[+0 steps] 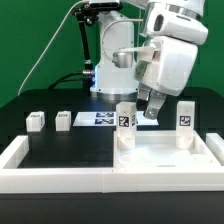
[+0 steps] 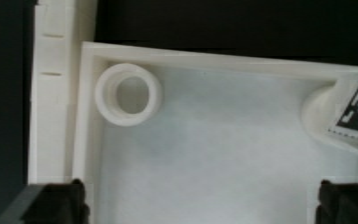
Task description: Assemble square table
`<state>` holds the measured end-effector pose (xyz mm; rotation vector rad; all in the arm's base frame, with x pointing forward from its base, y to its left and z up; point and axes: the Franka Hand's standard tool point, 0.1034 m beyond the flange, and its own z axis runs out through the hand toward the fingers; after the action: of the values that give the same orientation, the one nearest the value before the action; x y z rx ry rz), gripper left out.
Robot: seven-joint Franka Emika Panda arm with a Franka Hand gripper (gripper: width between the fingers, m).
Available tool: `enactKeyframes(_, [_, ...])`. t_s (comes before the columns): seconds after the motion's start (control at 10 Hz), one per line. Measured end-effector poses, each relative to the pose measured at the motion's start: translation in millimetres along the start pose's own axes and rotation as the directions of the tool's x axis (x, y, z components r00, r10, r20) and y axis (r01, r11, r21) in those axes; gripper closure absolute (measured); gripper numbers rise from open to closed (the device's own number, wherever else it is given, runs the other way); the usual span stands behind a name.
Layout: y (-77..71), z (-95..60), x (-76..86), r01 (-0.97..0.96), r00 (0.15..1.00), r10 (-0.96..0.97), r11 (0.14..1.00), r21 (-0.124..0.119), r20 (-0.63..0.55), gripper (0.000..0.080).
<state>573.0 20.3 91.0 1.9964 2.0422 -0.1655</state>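
- The gripper [image 1: 149, 112] hangs over the square slab [image 1: 150, 158], jaws spread wide, holding nothing
- The slab lies against the border wall [image 1: 60, 172]
- Two upright legs [image 1: 125, 117] stand on it; two loose legs [image 1: 36, 120] sit apart at the exterior view's left

- Exterior view: slightly raised, middle distance; faces the arm [image 1: 165, 55] across the black surface [image 1: 60, 142]
- Wrist view: close above the square slab [image 2: 211, 150]; looks down between the fingers [image 2: 60, 203]
- Shared: the slab

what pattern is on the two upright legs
Black-and-white square tags on the white upright legs; the exterior view shows them best.
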Motion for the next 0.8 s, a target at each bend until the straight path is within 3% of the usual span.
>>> enactKeyframes(0.2, [-14.5, 4.4, -19.8, -0.201, 0.979, 0.199, 0.979, 0.04, 0.041, 0.015])
enactKeyframes(0.4, [-23.9, -3.8, -51.9, -0.337, 0.939, 0.329, 0.938, 0.077, 0.097, 0.015])
enactKeyframes(0.5, [-20.7, -6.8, -73.9, -0.399, 0.914, 0.39, 0.913, 0.083, 0.11, 0.015])
enactKeyframes(0.7, [-21.2, -7.8, -92.7, -0.509, 0.859, 0.499, 0.856, 0.089, 0.11, 0.015])
enactKeyframes(0.8, [-19.8, -10.0, -96.3, -0.59, 0.806, 0.582, 0.803, 0.081, 0.106, 0.015])
